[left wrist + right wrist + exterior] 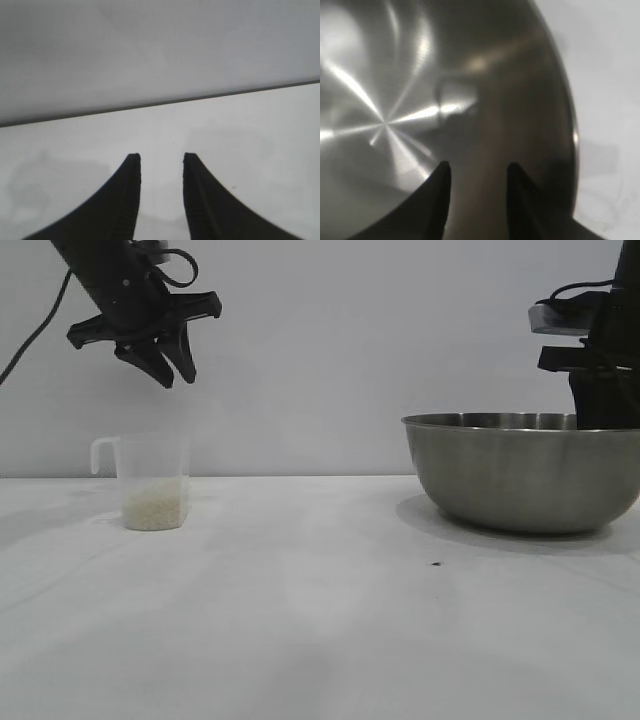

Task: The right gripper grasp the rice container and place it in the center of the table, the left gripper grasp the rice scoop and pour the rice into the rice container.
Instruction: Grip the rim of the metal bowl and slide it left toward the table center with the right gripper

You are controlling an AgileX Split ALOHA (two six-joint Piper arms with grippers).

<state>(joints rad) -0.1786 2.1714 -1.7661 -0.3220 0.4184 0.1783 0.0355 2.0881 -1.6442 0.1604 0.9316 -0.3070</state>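
Observation:
The rice scoop (150,480), a clear cup with its handle to the left, stands upright on the table (300,600) at the left, with the rice (155,508) heaped in its bottom. My left gripper (177,378) hangs well above it, open and empty; in the left wrist view the left gripper (161,156) has only bare tabletop between its fingers. The rice container (520,475), a big steel bowl, sits at the right. My right arm (600,380) reaches down into it. The right gripper (477,167) stands open over the bowl's inner wall (395,75), just inside the rim, holding nothing.
A small dark speck (436,563) lies on the table in front of the bowl. A plain pale wall (320,340) closes the back. The table's far edge (200,100) shows in the left wrist view.

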